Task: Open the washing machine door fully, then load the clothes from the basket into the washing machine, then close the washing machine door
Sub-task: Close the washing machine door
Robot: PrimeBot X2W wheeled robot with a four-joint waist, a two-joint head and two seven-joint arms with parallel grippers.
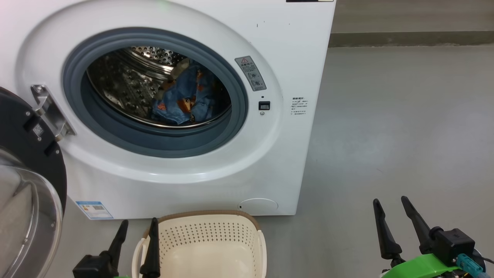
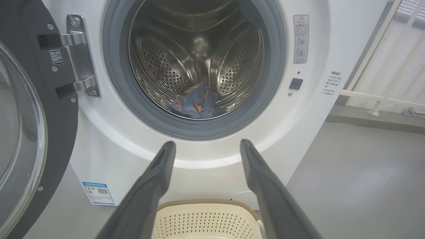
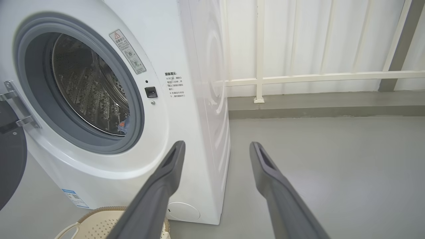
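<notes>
Since the clothes lie inside the drum of the washing machine, and the visible part of the basket, on the floor just before the machine's front, holds no garment, I judge loading done and door closing the step in hand. The washing machine door stands swung out from its hinge left of the machine's opening, roughly square to the machine's front, free edge toward me. The left gripper hovers at the basket's left rim, fingers spread and empty; the door lies near on its left, apart. The right gripper, likewise spread and empty, hangs beyond the machine's right corner, so the left arm is nearer. The push should run rightward, toward the opening.
</notes>
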